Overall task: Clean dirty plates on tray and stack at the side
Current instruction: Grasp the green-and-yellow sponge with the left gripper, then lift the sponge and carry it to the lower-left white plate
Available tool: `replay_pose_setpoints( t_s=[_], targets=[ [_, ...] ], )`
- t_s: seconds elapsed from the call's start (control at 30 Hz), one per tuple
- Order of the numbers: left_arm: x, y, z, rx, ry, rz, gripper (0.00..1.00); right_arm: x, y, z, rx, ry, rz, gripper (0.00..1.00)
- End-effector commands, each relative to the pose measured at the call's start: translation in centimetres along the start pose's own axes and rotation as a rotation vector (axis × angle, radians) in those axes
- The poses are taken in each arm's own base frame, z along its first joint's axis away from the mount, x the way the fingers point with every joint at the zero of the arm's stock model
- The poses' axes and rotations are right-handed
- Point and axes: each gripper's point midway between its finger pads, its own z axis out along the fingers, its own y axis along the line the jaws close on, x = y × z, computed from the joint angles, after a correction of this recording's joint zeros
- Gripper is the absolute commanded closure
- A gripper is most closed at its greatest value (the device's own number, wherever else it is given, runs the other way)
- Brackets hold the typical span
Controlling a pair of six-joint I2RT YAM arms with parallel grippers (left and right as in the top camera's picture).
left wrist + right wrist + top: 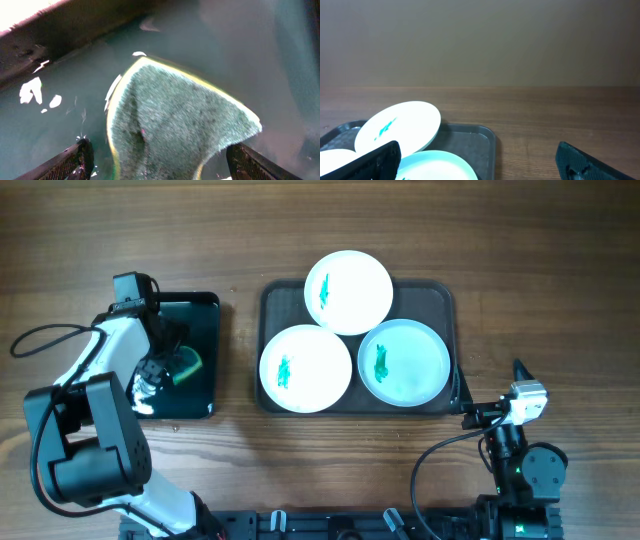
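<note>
Looking overhead, you have three smeared plates (pixel 305 368) overlapping on the tray (pixel 447 305), while the left arm (pixel 95 410) half hides the sponge (pixel 190 363). Left wrist: left fingers (pixel 75 160) stand open astride it on the glossy black tray (pixel 70 90); a shallow pinch could slip. Right wrist: right fingers (pixel 375 160) gape, tips in view.

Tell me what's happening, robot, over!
Left hand open around green sponge in small black tray. Right hand open, parked beside big tray. Three plates on it, all smeared. Nothing in the way.
</note>
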Motion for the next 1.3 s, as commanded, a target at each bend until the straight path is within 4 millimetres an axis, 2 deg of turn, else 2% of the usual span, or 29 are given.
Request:
replay_pose_setpoints(
  t_s=[0.0, 0.13, 0.23, 0.47, 0.6, 0.8, 0.9, 0.93, 1.0, 1.07, 1.13, 1.17, 1.23, 1.27],
  targets=[
    [-1.1, 0.6, 0.0, -0.049, -0.062, 0.031, 0.68, -0.2, -0.1, 0.0, 0.005, -0.007, -0.014, 0.0],
    [-0.3, 0.6, 0.0, -0.039, -0.018, 0.034, 0.66, -0.2, -0.1, 0.0, 0.005, -0.007, -0.014, 0.0],
    [0.5, 0.4, 0.0, -0.025, 0.024, 0.035, 0.95, -0.2, -0.1, 0.0, 0.005, -0.007, -0.014, 0.0],
    [1.7, -0.5, -0.9, 0.039, 0.091, 0.033, 0.96, -0.2, -0.1, 0.0, 0.005, -0.007, -0.014, 0.0],
    [1.1, -0.7, -3.8, 0.079, 0.057, 0.03, 0.96, -0.2, -0.1, 0.0, 0.005, -0.007, -0.013, 0.0],
    [0.0, -2.2, -11.6, 0.281, -0.052, 0.101, 0.96, -0.2, -0.1, 0.0, 0.005, -0.007, -0.013, 0.0],
    [-0.3, -2.1, -13.5, 0.313, -0.086, 0.098, 0.96, -0.2, -0.1, 0.0, 0.005, -0.007, -0.013, 0.0],
    [-0.3, -2.0, -13.5, 0.309, -0.088, 0.098, 0.96, -0.2, -0.1, 0.0, 0.005, -0.007, -0.014, 0.0],
    [-0.5, -1.1, -12.0, 0.251, -0.103, 0.092, 0.96, -0.2, -0.1, 0.0, 0.005, -0.007, -0.013, 0.0],
    [-0.9, 0.4, -9.3, 0.147, -0.135, 0.087, 0.96, -0.2, -0.1, 0.0, 0.005, -0.007, -0.014, 0.0],
    [0.0, 1.0, -6.0, 0.088, -0.09, 0.096, 0.96, -0.2, -0.1, 0.0, 0.005, -0.007, -0.014, 0.0],
    [0.3, 1.3, -5.1, 0.067, -0.069, 0.1, 0.96, -0.2, -0.1, 0.0, 0.005, -0.007, -0.014, 0.0],
    [0.4, 1.2, -5.2, 0.069, -0.057, 0.101, 0.96, -0.2, -0.1, 0.0, 0.005, -0.007, -0.014, 0.0],
    [0.2, 0.8, -6.2, 0.085, -0.06, 0.1, 0.96, -0.2, -0.1, 0.0, 0.005, -0.007, -0.013, 0.0]
  ],
)
